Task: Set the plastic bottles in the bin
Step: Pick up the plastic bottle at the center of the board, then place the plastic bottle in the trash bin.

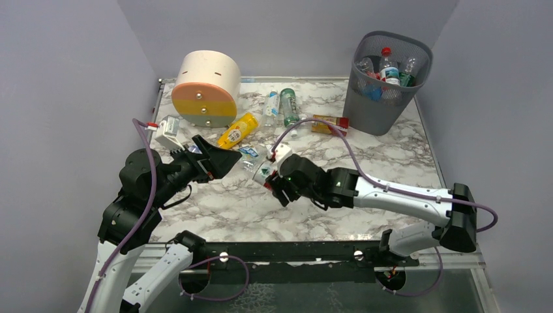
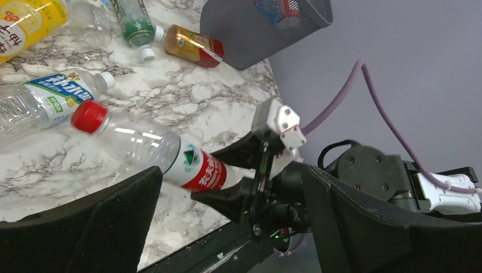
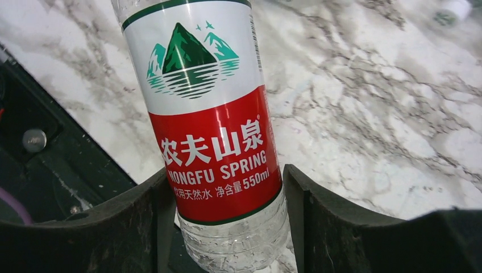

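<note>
My right gripper [image 1: 272, 176] is shut on a clear bottle [image 3: 210, 114] with a red-and-white label and a red cap [image 2: 89, 116], gripping it near its base and holding it tilted just above the table. My left gripper [image 1: 225, 158] is open and empty, its fingers [image 2: 113, 222] short of that bottle without touching. A blue-labelled clear bottle [image 1: 250, 153], a yellow one [image 1: 238, 130], a clear one [image 1: 270, 104], a green one [image 1: 289, 106] and an amber one [image 1: 329, 123] lie on the table. The grey mesh bin [image 1: 385, 98] at back right holds several bottles [image 1: 389, 68].
A round beige-orange-yellow drawer unit [image 1: 205, 88] stands at back left, next to the yellow bottle. Purple-grey walls close in the marble table [image 1: 391, 163] on three sides. A black rail [image 1: 293, 251] runs along the near edge.
</note>
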Robot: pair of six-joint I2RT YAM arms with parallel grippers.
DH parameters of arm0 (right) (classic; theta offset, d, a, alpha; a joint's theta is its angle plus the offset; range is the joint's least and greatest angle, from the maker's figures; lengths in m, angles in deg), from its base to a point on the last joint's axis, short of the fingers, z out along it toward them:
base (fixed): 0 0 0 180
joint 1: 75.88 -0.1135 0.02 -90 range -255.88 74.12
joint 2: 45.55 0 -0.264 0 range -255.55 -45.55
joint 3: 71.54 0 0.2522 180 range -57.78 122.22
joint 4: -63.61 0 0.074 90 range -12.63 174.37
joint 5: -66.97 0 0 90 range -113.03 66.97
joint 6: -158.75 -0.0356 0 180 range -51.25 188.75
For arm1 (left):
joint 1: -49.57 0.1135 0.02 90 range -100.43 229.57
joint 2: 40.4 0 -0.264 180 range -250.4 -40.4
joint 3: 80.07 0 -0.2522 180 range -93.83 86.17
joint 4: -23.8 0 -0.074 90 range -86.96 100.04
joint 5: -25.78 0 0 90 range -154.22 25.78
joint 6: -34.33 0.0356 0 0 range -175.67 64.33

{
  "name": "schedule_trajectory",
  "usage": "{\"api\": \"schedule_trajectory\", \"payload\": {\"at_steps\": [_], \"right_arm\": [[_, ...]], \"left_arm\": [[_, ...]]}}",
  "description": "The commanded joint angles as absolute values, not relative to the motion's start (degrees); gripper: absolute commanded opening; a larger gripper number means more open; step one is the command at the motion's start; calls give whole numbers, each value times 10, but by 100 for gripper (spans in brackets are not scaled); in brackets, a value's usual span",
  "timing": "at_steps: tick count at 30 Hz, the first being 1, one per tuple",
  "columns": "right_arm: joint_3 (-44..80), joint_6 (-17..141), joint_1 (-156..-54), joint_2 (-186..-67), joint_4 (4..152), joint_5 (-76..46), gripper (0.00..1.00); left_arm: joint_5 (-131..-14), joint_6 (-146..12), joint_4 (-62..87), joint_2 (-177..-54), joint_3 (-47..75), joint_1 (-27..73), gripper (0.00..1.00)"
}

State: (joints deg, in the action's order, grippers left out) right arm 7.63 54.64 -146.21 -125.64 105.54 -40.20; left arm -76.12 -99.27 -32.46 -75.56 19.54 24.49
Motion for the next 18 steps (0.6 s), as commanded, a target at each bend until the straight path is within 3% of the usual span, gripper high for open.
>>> {"api": "schedule_trajectory", "payload": {"at_steps": [1,18], "right_arm": [[89,533,-1418,-1218,1083,-420,62],[351,554,-1188,-1252,1138,-333,62]], "left_arm": [[-752,-986,-308,-751,181,249,99],[-755,-989,-303,-747,206,249,99]]}}
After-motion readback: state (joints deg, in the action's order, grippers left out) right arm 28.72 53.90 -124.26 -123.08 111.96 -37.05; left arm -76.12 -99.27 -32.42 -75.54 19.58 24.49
